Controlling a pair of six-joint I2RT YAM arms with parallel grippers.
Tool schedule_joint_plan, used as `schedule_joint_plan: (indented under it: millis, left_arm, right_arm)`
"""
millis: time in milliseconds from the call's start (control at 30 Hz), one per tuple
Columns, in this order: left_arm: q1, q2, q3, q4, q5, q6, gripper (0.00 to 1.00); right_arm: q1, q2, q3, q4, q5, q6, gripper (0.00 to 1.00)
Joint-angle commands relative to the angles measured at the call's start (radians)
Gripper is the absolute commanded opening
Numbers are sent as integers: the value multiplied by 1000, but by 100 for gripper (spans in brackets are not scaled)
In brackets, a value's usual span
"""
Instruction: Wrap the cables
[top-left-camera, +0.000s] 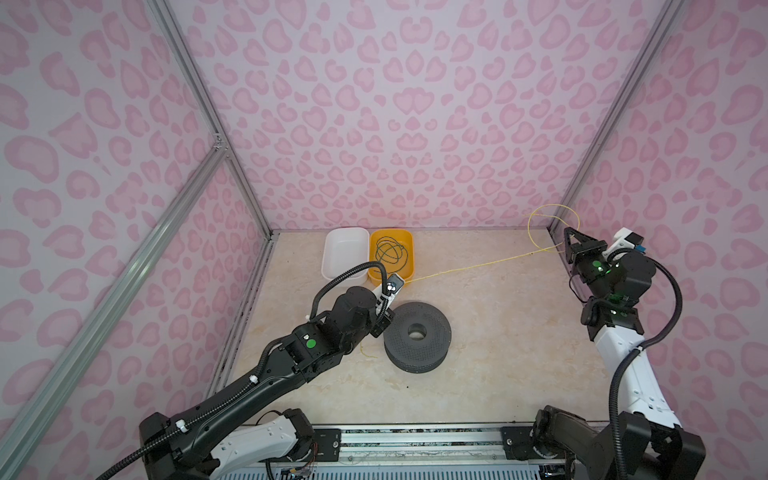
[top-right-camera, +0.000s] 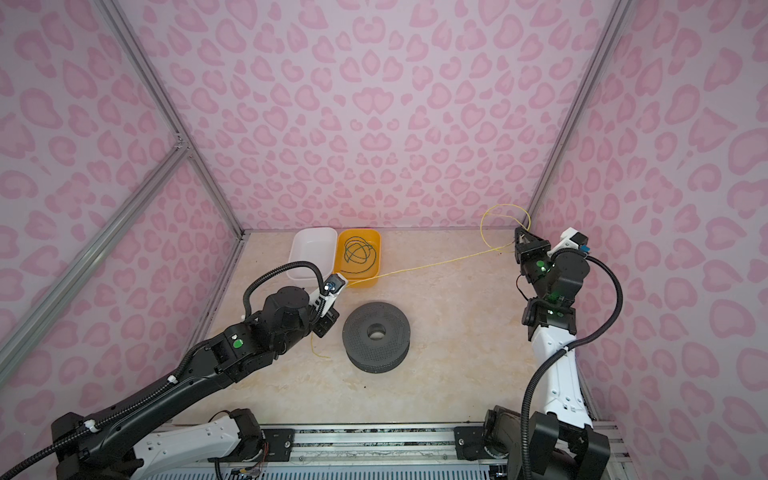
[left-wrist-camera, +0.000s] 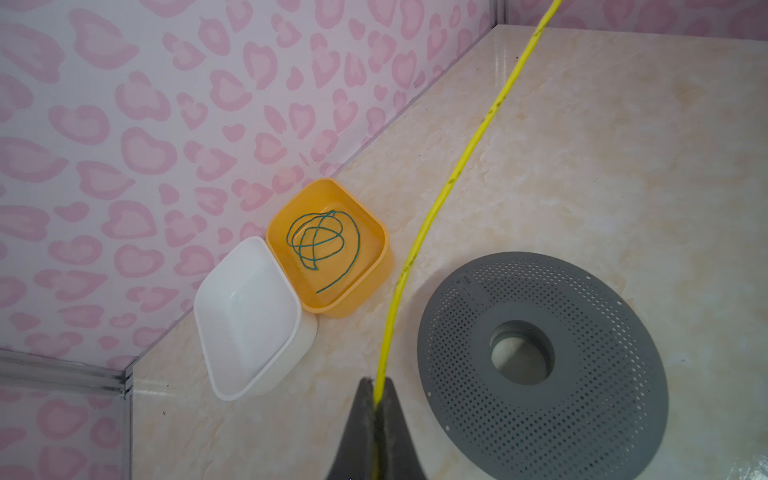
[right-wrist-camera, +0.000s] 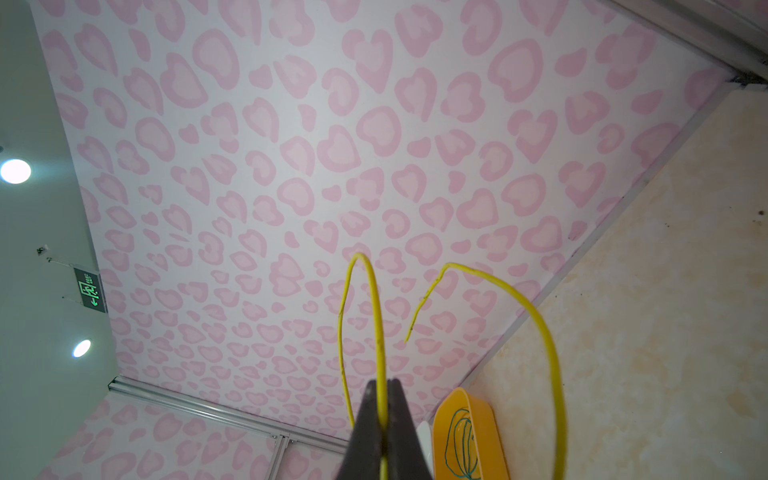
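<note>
Your left claw (left-wrist-camera: 377, 384) is pinched tight on the yellow cable (left-wrist-camera: 457, 170), with the wire running out from between the tips and no gap showing. Your right claw (right-wrist-camera: 383, 384) is clamped on the same cable just as narrowly. It is raised near the far right corner, and the cable stretches taut across the table (top-left-camera: 498, 332) between the two claws. Beyond the right claw the cable curls into a loose loop against the wall, its free end hanging in the air. The green cable (left-wrist-camera: 322, 245) lies coiled inside the orange bin (left-wrist-camera: 365, 297), which touches the white bin (left-wrist-camera: 249, 316) at the back wall. The grey spool (top-left-camera: 432, 345) lies flat just beside your left claw. In both top views the left wrist covers the left claw's tips, so you see that grip only from the wrist camera. A short yellow tail shows under that wrist beside the spool, and you cannot tell whether it rests on the table. In the right wrist view the cable runs off the frame's edge, and only a slice of the orange bin shows.
</note>
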Motion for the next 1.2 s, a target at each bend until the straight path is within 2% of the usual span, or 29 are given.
schedule_joint_plan:
  millis: [0, 100, 233, 400, 500, 633, 767, 867, 1033, 1167]
  left_arm:
    - [8, 4, 12, -99, -166, -10, 5]
    - [8, 10, 33, -97, -207, -23, 12]
    - [8, 21, 69, -139, -320, -66, 41]
    - [8, -23, 104, -161, -395, -119, 60]
    - [8, -57, 156, -164, -400, -166, 70]
    - [8, -81, 227, -182, -362, -191, 76]
    - [8, -61, 287, -154, -233, -180, 75]
    - [8, 36, 348, -133, -82, -162, 72]
    - [7, 236, 440, -16, 276, -122, 62]
    - [1, 376, 515, 38, 459, -121, 57]
  right_arm:
    - [45, -16, -14, 43, 129, -36, 0]
    - [104, -34, -25, 24, 155, -66, 0]
    - [196, -38, -10, -17, 188, -117, 0]
    - [332, -19, 22, -56, 236, -180, 0]
    - [404, -7, 29, -65, 269, -213, 0]
    - [451, 16, 35, -55, 287, -230, 0]
    - [486, 37, 45, -40, 269, -225, 0]
    - [533, 39, 49, -38, 277, -228, 0]
    - [610, 31, 45, -45, 289, -225, 0]
    - [665, 9, 34, -54, 308, -221, 0]
